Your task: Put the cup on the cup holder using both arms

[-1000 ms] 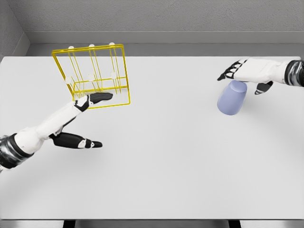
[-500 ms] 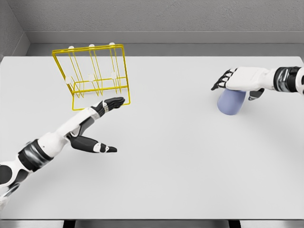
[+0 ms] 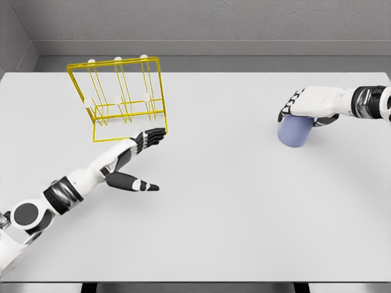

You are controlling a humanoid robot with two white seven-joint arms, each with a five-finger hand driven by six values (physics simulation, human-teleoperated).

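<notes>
One right robot hand (image 3: 303, 105) curls over the cup (image 3: 295, 131) beneath it; a shallow top grip could tip it.

I see a white table (image 3: 208, 213) filling most of my view (its near edge at the bottom), with a grey wall (image 3: 201, 21) behind.

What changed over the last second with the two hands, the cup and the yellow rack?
The right hand came down onto the top of the lavender plastic cup, fingers curling over it. The left hand, fingers spread, slid right along the front of the yellow wire cup holder. Cup holder and white table stayed put.
</notes>
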